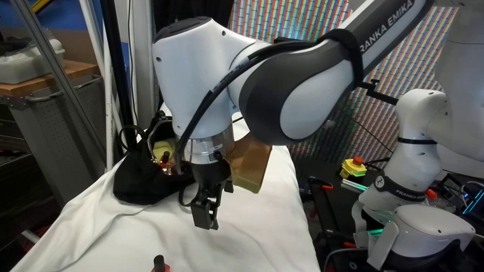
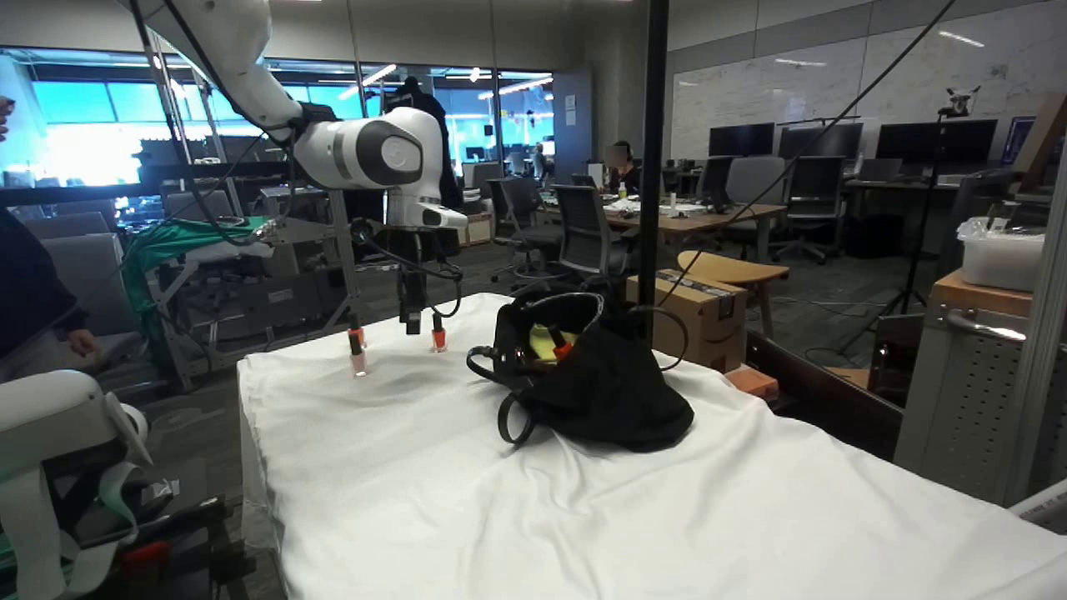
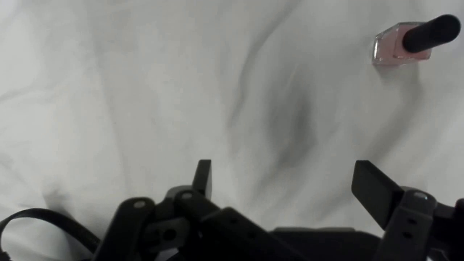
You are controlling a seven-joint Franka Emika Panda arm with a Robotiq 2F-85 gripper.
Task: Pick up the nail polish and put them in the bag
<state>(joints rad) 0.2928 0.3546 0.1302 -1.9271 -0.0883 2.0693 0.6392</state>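
In an exterior view, "RANKA EMIKA" runs along the robot forearm (image 1: pixel 385 32) from the edge of a black strap (image 1: pixel 356 56); "FRANKA E" stands on the dark band (image 1: pixel 404 191) above its base (image 1: pixel 431 234). A cardboard box (image 2: pixel 696 321) bears Amazon's smile.

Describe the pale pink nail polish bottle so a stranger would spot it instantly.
In an exterior view, start at the white cloth under the soft black fabric handbag. Left of the handbag in the picture, near the cloth's far edge, stands a small black-capped bottle. Its pale pink body sets it apart from the two orange-red bottles nearby.
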